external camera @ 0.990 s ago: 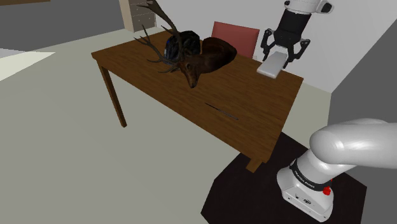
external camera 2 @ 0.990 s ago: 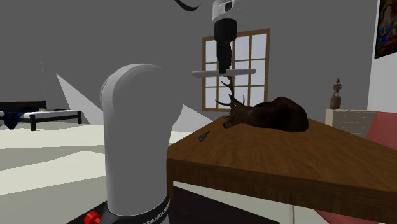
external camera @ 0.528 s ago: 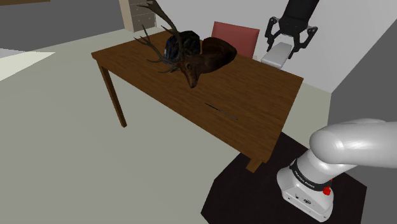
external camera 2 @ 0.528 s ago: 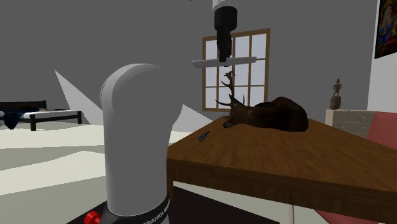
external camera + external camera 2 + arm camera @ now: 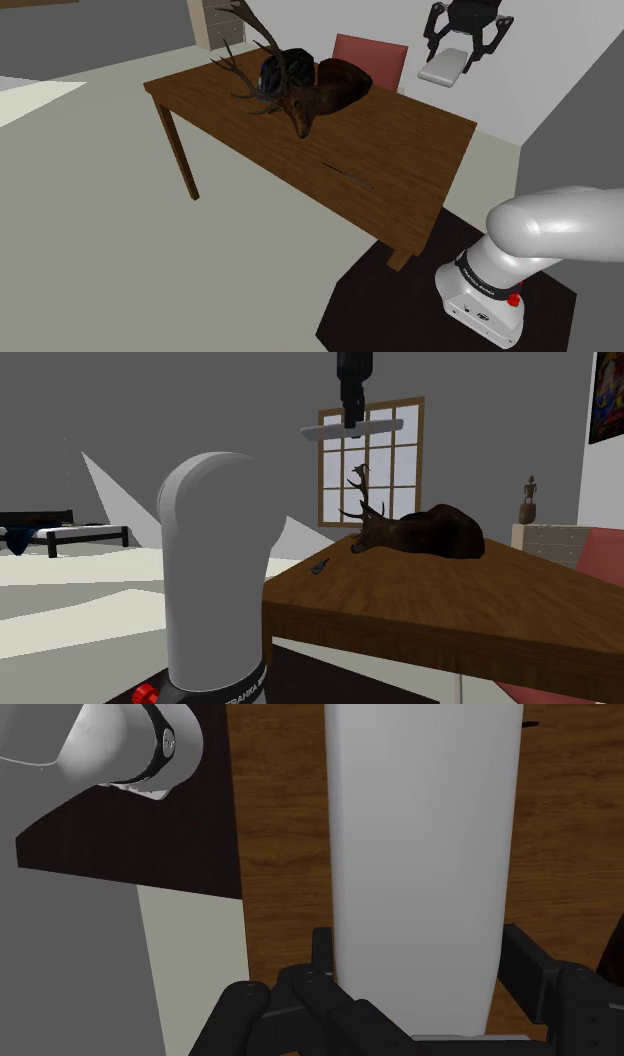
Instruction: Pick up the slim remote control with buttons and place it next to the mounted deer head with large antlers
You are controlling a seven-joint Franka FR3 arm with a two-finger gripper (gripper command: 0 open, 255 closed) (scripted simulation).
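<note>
My black gripper (image 5: 461, 50) hangs high above the table's far right corner in the shoulder view, shut on a slim plain white remote (image 5: 443, 69) held flat. In the second exterior view the gripper (image 5: 351, 414) clasps the remote (image 5: 352, 429) crosswise, well above the tabletop. In the wrist view the remote (image 5: 420, 844) runs long between my fingers (image 5: 323, 966), with the brown table below. The brown deer head with large antlers (image 5: 301, 92) lies on the table's far side, also seen as the deer head (image 5: 424, 532) in the second exterior view.
The dark wooden table (image 5: 400, 150) bears a thin dark object (image 5: 350, 177) near its front edge. A red chair (image 5: 369, 55) stands behind it. My stand (image 5: 482, 295) sits on a dark rug (image 5: 370, 300). A dresser (image 5: 548, 538) and a bed (image 5: 60, 536) stand farther off.
The gripper has risen steadily with the white remote in it, moving higher above the table. The deer head and the thin dark object have stayed put.
</note>
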